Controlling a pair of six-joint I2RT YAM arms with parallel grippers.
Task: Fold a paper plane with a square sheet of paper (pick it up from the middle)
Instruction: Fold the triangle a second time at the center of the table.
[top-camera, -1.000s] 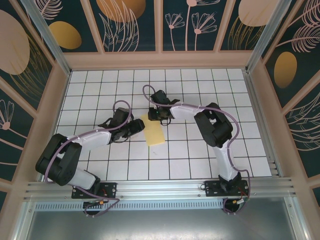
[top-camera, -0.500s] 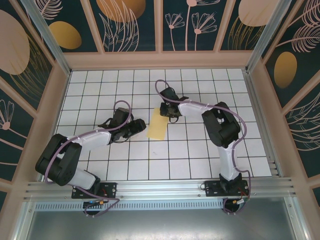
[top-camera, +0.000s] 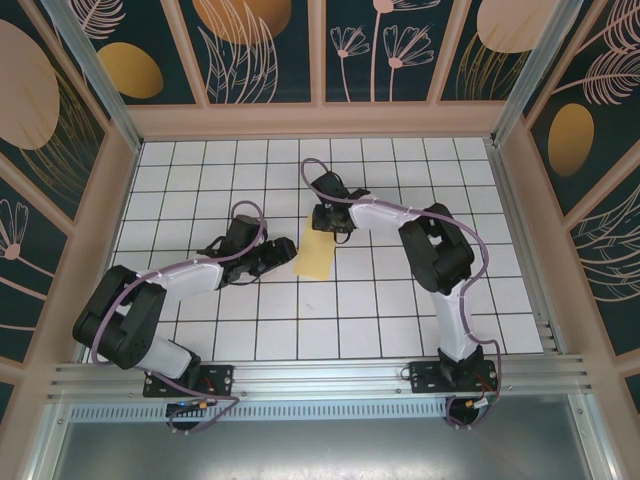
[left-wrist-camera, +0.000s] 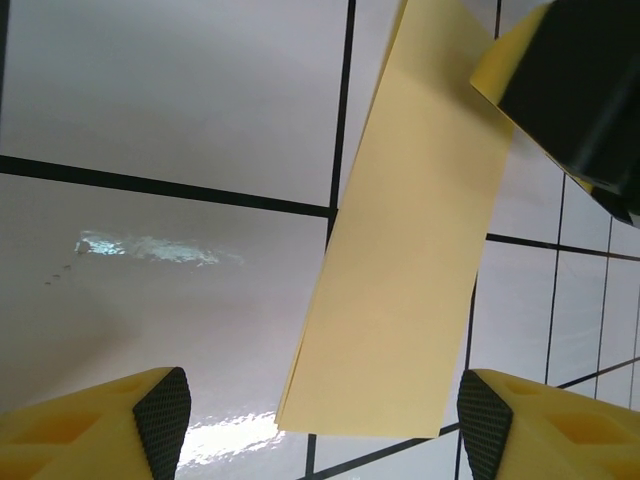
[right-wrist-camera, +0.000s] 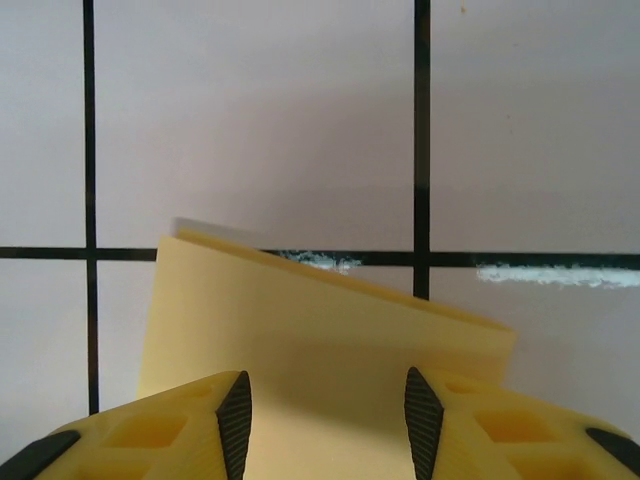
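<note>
- Left gripper (left-wrist-camera: 325, 425) stands wide open with nothing gripped. The strip's near end lies on the tiles just ahead, between its fingertips.
- Right gripper (right-wrist-camera: 325, 410) has its fingers parted, straddling the far end.
- The square sheet of paper (top-camera: 315, 257), folded into a narrow yellow strip, lies flat on the white grid table (top-camera: 400, 300) between both grippers.

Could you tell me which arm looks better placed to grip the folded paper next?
Probably right: the right pincer, open, is over one end of the folded paper; the left pincer, also open, is only beside its edge.
</note>
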